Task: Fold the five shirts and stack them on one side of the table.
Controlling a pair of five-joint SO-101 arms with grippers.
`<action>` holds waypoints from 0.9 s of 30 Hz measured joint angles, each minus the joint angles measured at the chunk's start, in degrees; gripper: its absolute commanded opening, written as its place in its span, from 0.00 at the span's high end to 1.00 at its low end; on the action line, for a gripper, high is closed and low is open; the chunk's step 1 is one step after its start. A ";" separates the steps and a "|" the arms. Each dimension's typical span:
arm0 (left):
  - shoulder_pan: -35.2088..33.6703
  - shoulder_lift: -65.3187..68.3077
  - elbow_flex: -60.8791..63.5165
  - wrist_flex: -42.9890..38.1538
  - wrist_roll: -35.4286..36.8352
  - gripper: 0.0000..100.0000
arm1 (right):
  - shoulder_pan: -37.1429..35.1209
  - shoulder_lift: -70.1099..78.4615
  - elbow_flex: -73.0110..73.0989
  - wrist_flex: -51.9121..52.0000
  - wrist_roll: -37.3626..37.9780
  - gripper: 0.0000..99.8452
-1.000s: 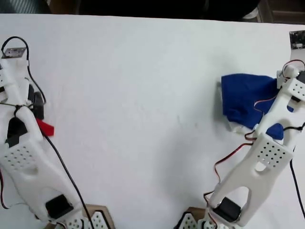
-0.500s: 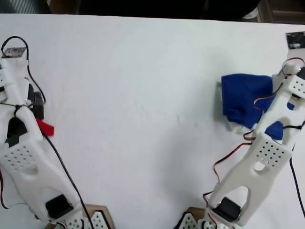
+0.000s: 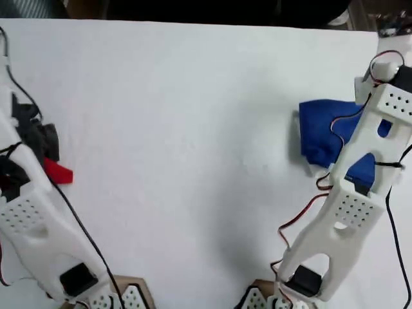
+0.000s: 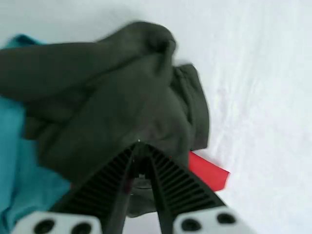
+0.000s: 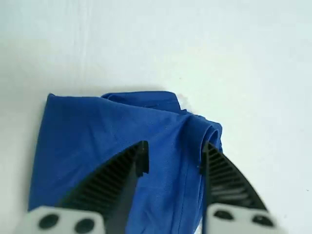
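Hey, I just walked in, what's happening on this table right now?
Two robot arms are working on shirts on a white table. The left tool is closed on a dark crumpled shirt that lies over a teal shirt and a red garment at the left side. The right tool hangs open just above a folded blue shirt at the right side, not gripping it.

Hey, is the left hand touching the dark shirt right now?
Touching. In the left wrist view the left hand is shut, its tips pinching a fold of the dark shirt.
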 measured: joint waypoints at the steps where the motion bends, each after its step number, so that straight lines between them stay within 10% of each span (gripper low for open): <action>1: -0.79 0.00 -1.32 0.09 -0.09 0.97 | -0.26 -0.97 -0.88 0.70 -0.62 0.81; 27: -19.52 0.00 -6.07 -0.18 -9.49 0.97 | 8.09 18.29 -2.37 -9.14 3.87 0.82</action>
